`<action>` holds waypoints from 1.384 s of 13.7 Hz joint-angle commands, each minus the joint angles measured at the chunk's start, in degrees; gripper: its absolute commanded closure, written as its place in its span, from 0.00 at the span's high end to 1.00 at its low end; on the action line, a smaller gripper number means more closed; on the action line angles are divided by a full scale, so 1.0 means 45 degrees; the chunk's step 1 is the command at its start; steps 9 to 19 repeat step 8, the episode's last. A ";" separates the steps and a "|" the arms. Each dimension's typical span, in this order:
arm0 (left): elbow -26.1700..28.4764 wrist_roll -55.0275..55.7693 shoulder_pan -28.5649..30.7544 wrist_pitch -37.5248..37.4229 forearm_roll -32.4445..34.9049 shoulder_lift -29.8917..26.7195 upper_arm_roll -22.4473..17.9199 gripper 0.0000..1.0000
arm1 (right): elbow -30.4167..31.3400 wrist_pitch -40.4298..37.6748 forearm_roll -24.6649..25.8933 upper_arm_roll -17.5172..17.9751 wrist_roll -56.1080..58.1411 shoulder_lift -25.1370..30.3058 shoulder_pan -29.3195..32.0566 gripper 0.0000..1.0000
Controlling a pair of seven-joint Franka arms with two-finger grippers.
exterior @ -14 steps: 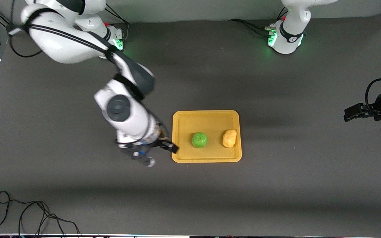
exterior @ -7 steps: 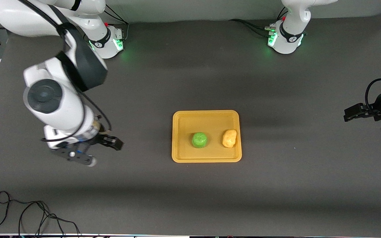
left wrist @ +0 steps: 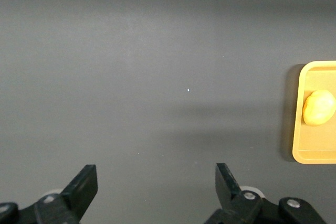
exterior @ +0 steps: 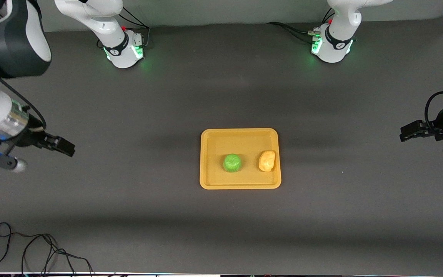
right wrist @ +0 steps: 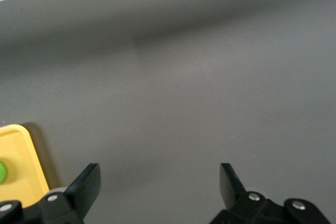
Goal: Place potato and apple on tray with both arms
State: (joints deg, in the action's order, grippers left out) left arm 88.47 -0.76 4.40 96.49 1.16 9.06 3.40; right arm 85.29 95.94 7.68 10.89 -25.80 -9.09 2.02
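The tray point(exterior: 240, 134) sat mid-table, holding the apple point(exterior: 232, 162) and the potato point(exterior: 267, 161) side by side, apart. The right gripper point(right wrist: 157, 190) and the left gripper point(left wrist: 155, 190) hung over bare table with fingers spread wide, both far from the food.

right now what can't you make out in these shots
- apple: right wrist view, only a sliver, cut by the picture edge
- tray: left wrist view, mostly cut by the edge
- right gripper, left gripper: open in wrist views; front view edges cut both arms
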 commanded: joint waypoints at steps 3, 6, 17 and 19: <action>0.0241 -0.0221 0.0018 0.0139 -0.0101 -0.0333 0.0046 1.00 | 0.1594 0.0007 -0.1566 -0.1749 0.0982 0.1531 -0.0800 1.00; 0.0203 -0.0221 0.0076 0.0197 -0.0062 -0.0450 0.0027 1.00 | 0.1632 -0.0109 -0.2391 -0.2498 0.2996 0.1531 -0.0840 1.00; 0.0222 -0.0221 0.0076 0.0295 0.0016 -0.0528 0.0026 1.00 | 0.1671 -0.0188 -0.2410 -0.2498 0.3388 0.1570 -0.0801 1.00; 0.0222 -0.0221 0.0076 0.0295 0.0016 -0.0528 0.0026 1.00 | 0.1671 -0.0188 -0.2410 -0.2498 0.3388 0.1570 -0.0801 1.00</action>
